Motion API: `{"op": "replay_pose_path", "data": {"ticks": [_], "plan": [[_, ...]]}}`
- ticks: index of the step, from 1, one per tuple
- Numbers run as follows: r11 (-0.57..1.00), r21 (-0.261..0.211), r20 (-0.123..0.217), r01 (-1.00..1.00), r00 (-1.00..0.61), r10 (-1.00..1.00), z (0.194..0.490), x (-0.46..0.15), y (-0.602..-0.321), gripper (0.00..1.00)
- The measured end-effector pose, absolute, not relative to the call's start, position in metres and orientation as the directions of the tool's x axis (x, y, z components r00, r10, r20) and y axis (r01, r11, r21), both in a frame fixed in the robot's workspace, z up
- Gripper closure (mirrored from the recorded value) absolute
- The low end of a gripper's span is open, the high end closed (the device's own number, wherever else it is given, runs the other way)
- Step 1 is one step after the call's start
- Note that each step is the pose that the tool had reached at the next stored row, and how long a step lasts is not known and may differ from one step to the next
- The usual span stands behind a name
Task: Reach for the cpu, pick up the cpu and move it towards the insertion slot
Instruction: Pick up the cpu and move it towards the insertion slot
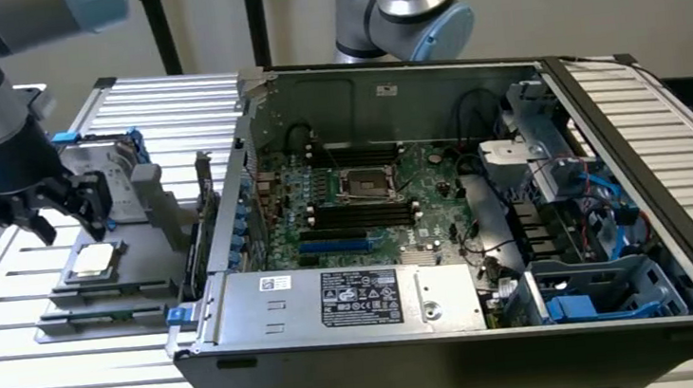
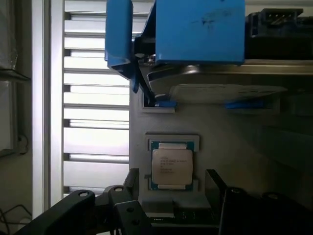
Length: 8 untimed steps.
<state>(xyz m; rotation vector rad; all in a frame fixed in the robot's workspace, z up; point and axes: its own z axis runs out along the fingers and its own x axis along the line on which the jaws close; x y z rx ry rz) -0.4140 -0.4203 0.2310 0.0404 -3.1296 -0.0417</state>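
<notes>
Remote view of the reach phase. The gripper (image 1: 70, 223) hangs with its fingers spread wide and nothing between them, just above the cpu (image 1: 94, 259) and not touching it. In the exterior view the cpu lies flat in a shallow recess of the grey holder (image 1: 115, 294), at about five o'clock from the gripper. The insertion slot (image 1: 368, 185) sits well apart at about two o'clock from the cpu, inside the open computer case (image 1: 658, 188). I judge three hazards from here. First, the cpu is thin and sits low in its recess, so fingers that come down off-centre could land on the holder's raised corners, or pinch one edge and tip the cpu. Second, the upright hard drive (image 1: 116, 173) stands close at twelve o'clock from the cpu, so a finger drifting that way could knock it. Third, the case wall stands between holder and slot, so a low carry could strike it.
</notes>
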Motion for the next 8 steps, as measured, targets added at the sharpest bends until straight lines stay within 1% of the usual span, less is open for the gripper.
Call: {"op": "replay_pose_path", "data": {"ticks": [8], "plan": [[0.999,0.027,0.01,-0.026,-1.0,-0.026,0.2226,-0.4135,-0.421,0.35]]}}
